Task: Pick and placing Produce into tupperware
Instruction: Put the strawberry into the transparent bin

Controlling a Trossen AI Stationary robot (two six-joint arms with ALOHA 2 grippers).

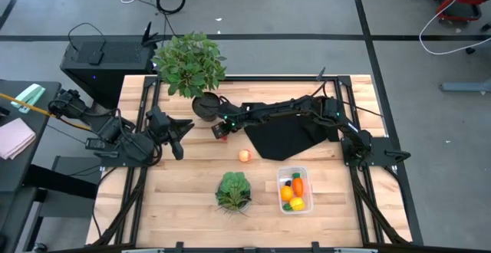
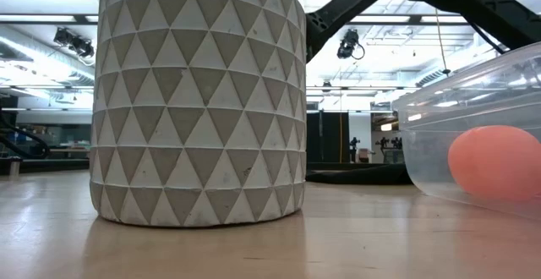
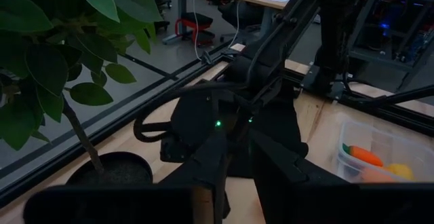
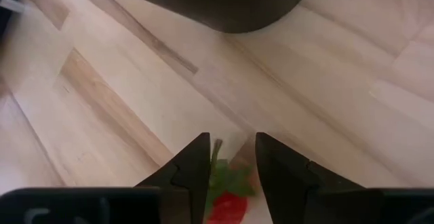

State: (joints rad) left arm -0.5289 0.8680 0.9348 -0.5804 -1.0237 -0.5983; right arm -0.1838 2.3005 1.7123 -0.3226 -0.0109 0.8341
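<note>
Right gripper (image 4: 230, 157) over table (image 1: 192, 184) beside plant pot (image 1: 205, 106), fingers narrowly apart around red piece (image 4: 227, 207). Left gripper (image 1: 178, 130) waits, state unclear.

- Potted green plant (image 1: 189, 64) near the far edge of the wooden table (image 1: 184, 199) — its pot is plain and dark.
- Small leafy plant in a triangle-patterned pot near the front edge.
- Black cloth sheet (image 1: 285, 140) lying right of centre.
</note>
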